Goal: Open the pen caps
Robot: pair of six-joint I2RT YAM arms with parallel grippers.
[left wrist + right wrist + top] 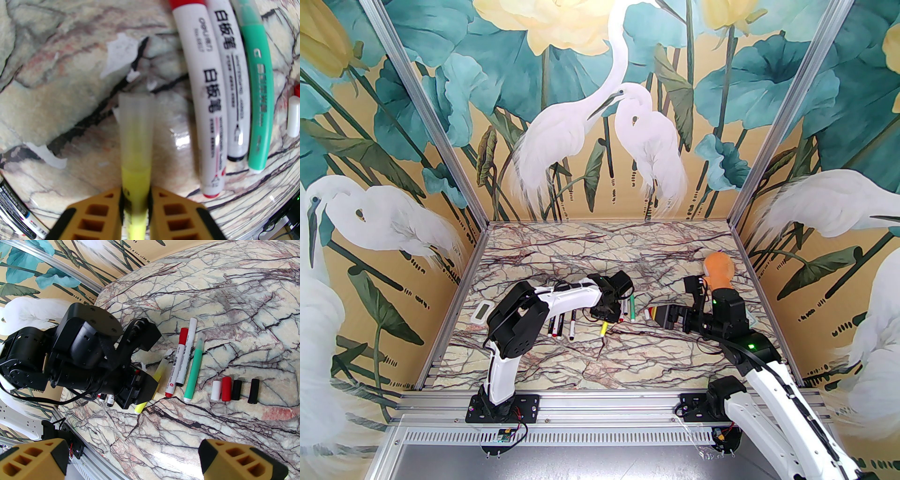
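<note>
Caps [226, 388]: four loose, white, red, two black, in a row at middle of table [234, 298], near green pen [193, 371].
Left gripper [136, 195]: jaws pinching yellow pen [136, 174], whitish cap [136, 112] on it.
Right gripper [131, 449]: jaws spread, empty.

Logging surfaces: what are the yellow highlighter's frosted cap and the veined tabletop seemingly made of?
Frosted translucent cap on the yellow highlighter: likely matte semi-clear plastic; yellow shows through it. Veined marble-look tabletop: probably glossy printed film rather than stone; white torn patches and glare spots show.
</note>
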